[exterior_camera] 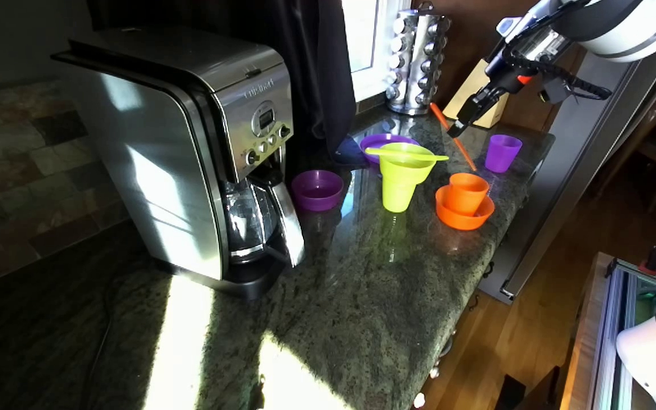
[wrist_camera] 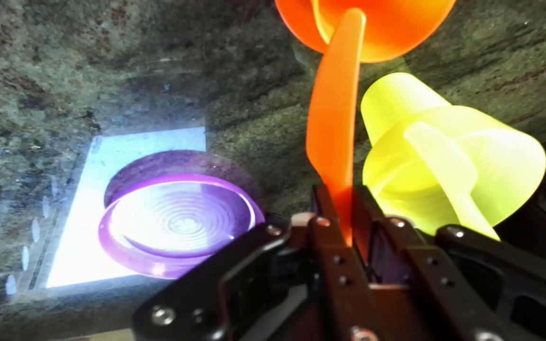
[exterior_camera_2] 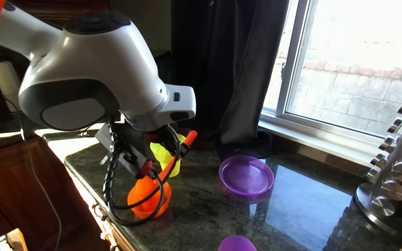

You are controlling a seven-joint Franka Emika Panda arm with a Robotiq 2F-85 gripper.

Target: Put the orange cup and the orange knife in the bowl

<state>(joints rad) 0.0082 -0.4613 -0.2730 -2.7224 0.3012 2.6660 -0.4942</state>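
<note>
The orange cup point(exterior_camera: 467, 196) stands inside the orange bowl point(exterior_camera: 460, 222) near the counter's front edge. In an exterior view the cup point(exterior_camera_2: 145, 193) and bowl point(exterior_camera_2: 140, 213) are partly behind the arm's cables. My gripper point(exterior_camera: 456, 130) is shut on the orange knife point(exterior_camera: 464, 155), holding it tilted above the counter, blade end down. In the wrist view the knife point(wrist_camera: 334, 109) sits between the fingertips point(wrist_camera: 339, 199) and its tip overlaps the opening of the cup point(wrist_camera: 391, 23). The bowl point(wrist_camera: 296, 19) is cut off by the top edge. I cannot tell whether the knife touches the cup.
A yellow-green cup point(exterior_camera: 399, 179) with a yellow-green knife point(exterior_camera: 408, 154) across its rim stands beside the bowl. A purple plate point(exterior_camera_2: 246, 176), a purple bowl point(exterior_camera: 318, 191) and a purple cup point(exterior_camera: 502, 152) are nearby. A coffee maker point(exterior_camera: 191, 154) and spice rack point(exterior_camera: 416, 62) stand on the counter.
</note>
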